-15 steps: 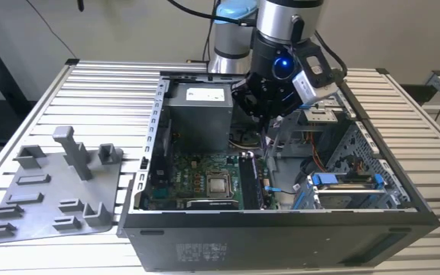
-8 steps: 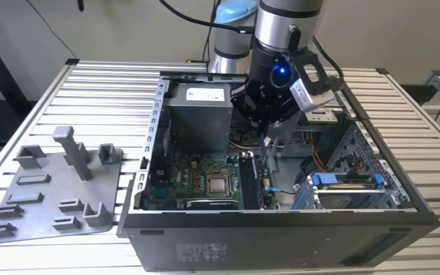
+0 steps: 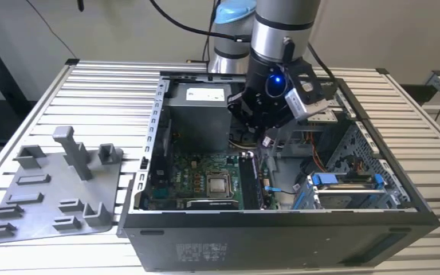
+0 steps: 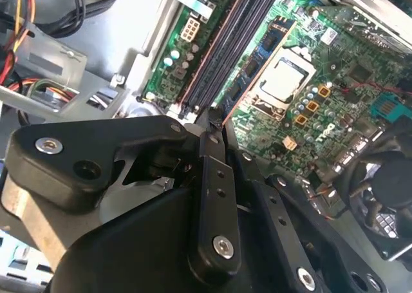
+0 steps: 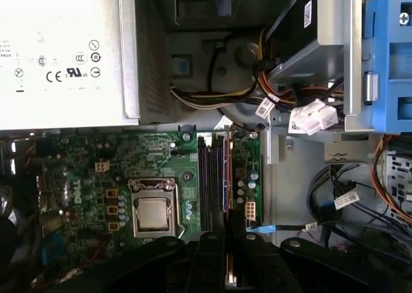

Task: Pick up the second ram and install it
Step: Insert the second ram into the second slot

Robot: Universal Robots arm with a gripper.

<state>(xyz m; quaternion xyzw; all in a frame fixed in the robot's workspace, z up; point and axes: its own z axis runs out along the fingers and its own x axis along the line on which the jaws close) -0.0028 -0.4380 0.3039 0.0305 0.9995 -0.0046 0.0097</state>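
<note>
The open computer case (image 3: 281,229) is lying on its side on the slatted desk (image 3: 105,80), and nearest to me its dark front wall is facing out. Just beside it, toward the exterior view's left, the grey holder tray (image 3: 52,195) is sitting flat with its posts pointing up. Deeper inside, the arm is reaching straight down into the case, its wrist vertical and a blue light glowing on it. The pincer (image 3: 262,137) is hanging low over the memory slots (image 5: 209,177) next to the processor (image 5: 153,212). In the first wrist view its fingers (image 5: 212,261) are drawn in close on the second ram (image 5: 229,177), a thin dark stick standing on edge along the slots. Whether it is seated, I cannot tell. Behind sits the power supply (image 3: 201,94).
</note>
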